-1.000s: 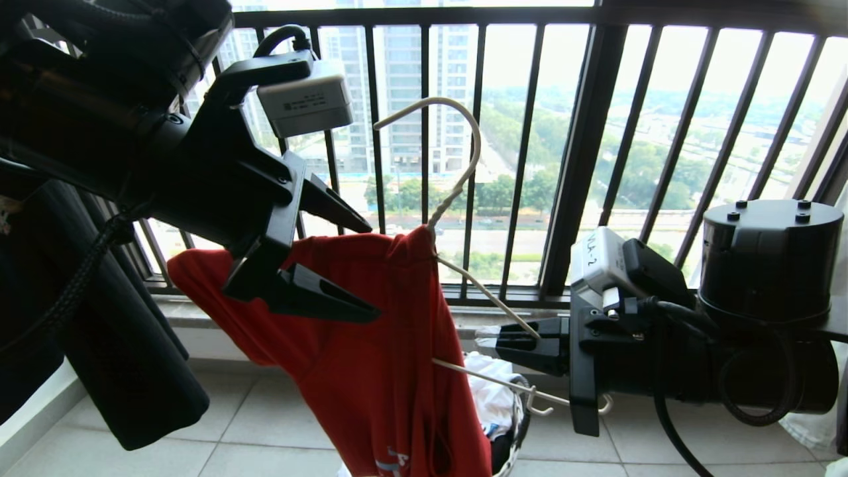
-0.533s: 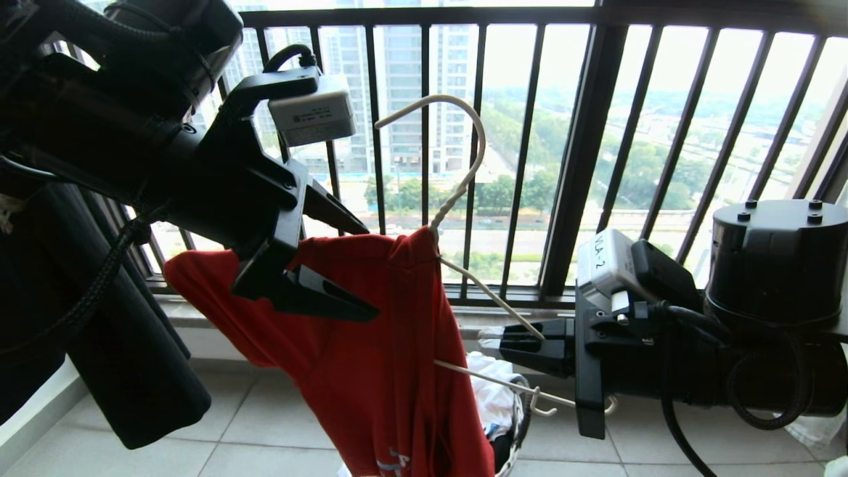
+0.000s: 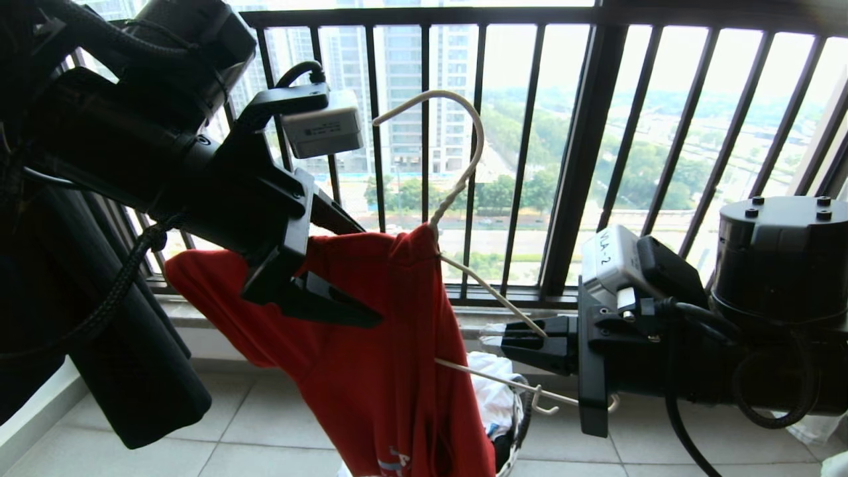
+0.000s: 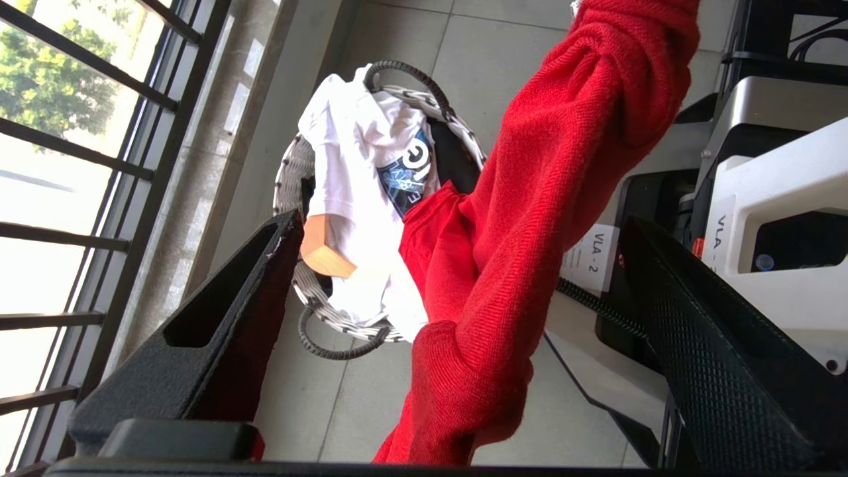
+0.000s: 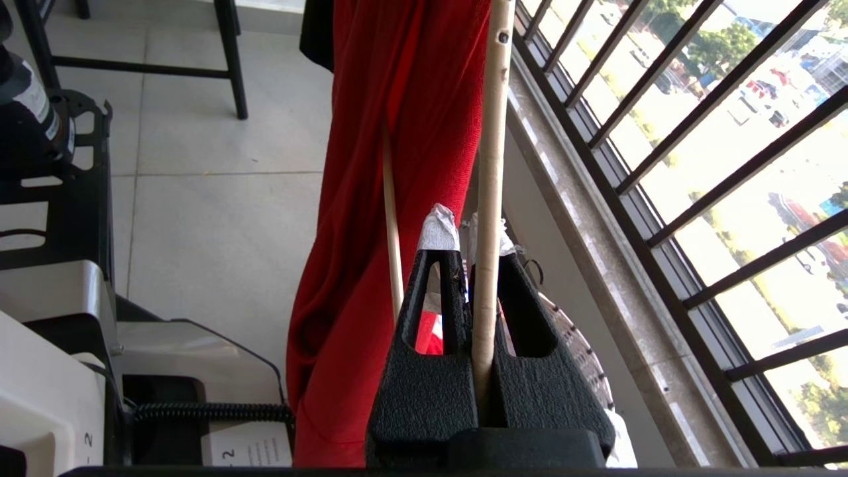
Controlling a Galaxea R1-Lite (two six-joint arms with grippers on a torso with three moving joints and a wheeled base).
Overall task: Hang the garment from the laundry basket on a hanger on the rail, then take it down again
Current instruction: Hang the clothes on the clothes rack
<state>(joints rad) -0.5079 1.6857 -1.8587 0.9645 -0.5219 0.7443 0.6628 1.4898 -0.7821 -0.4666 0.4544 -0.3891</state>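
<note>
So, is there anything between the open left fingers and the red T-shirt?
Nothing visible. The left gripper is open with the garment hanging directly between its fingers; the right gripper holds the hanger.

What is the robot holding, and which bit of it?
The right claw is shut on the cream hanger, pinching one sloping shoulder wire. The red T-shirt hangs on that hanger. The left claw is open around the shirt, holding nothing.

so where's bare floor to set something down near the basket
Bare grey tiles lie between the hanging red T-shirt and the black shirt; more show beside the chair legs. It is crowded at the laundry basket, heaped with white printed clothes.
</note>
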